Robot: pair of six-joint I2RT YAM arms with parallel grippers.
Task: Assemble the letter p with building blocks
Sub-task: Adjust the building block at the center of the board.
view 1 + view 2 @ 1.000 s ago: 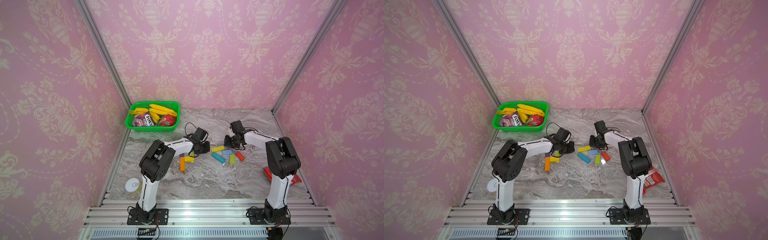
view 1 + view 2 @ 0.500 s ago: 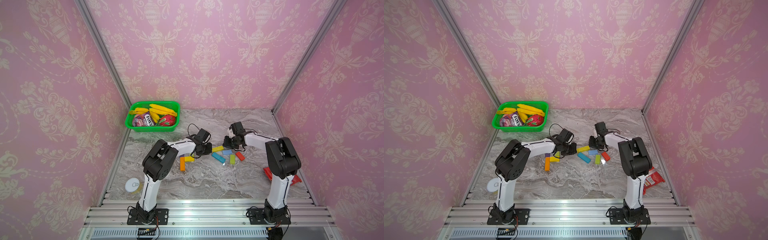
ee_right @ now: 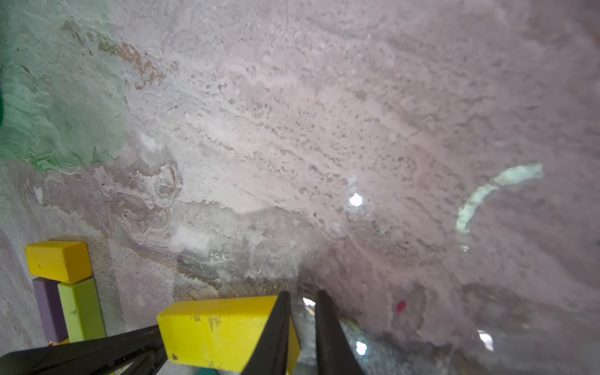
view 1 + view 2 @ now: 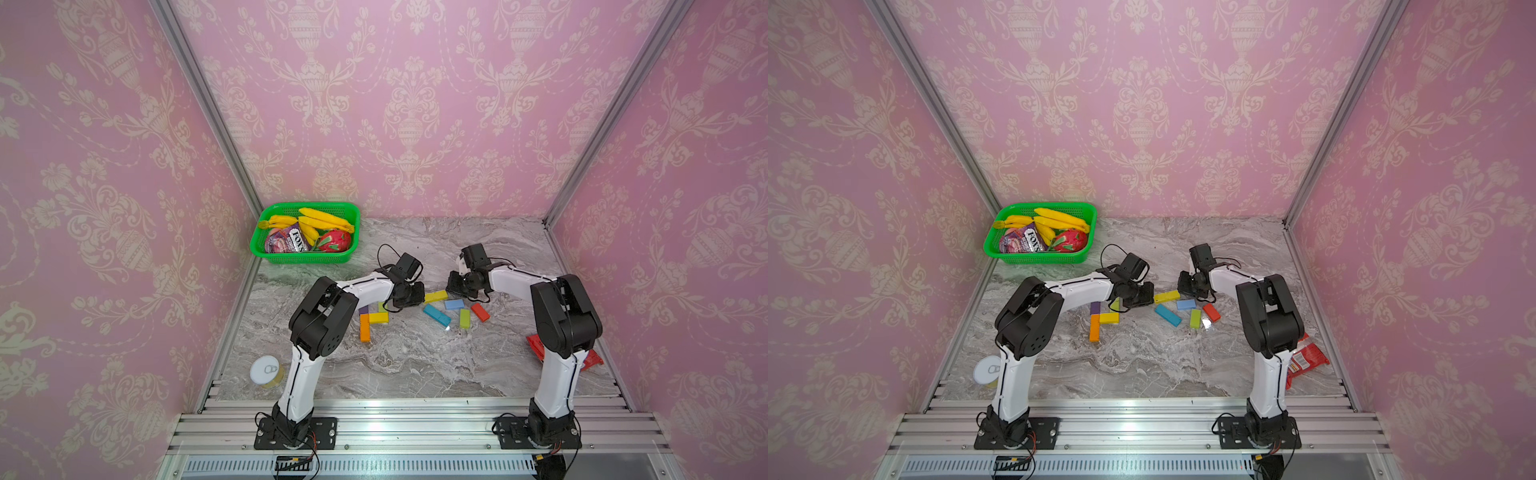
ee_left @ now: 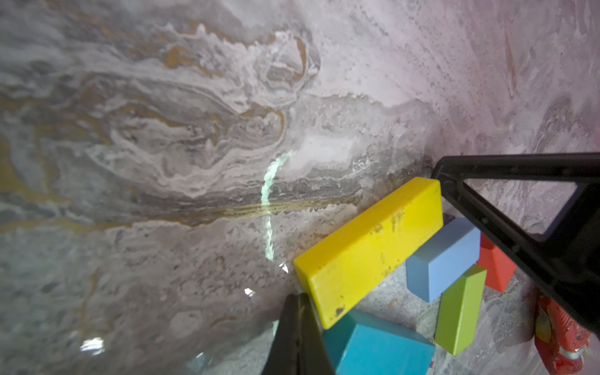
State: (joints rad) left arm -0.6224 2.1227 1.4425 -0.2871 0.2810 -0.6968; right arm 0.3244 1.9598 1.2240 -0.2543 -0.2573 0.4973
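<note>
1. gently, i reckon: keep the yellow block (image 5: 370,246) flat on the marble tabletop (image 5: 162,130) and slide it towards the purple block (image 3: 48,305) and lime block (image 3: 81,308).
2. my left claw (image 5: 297,298) is pressed together, its tip touching one end of the yellow block.
3. my right claw (image 3: 301,293) stands a slit apart and empty, against the other end.

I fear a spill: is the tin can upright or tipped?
Upright. The tin can shows its round pull-tab lid facing up in a top view.
</note>
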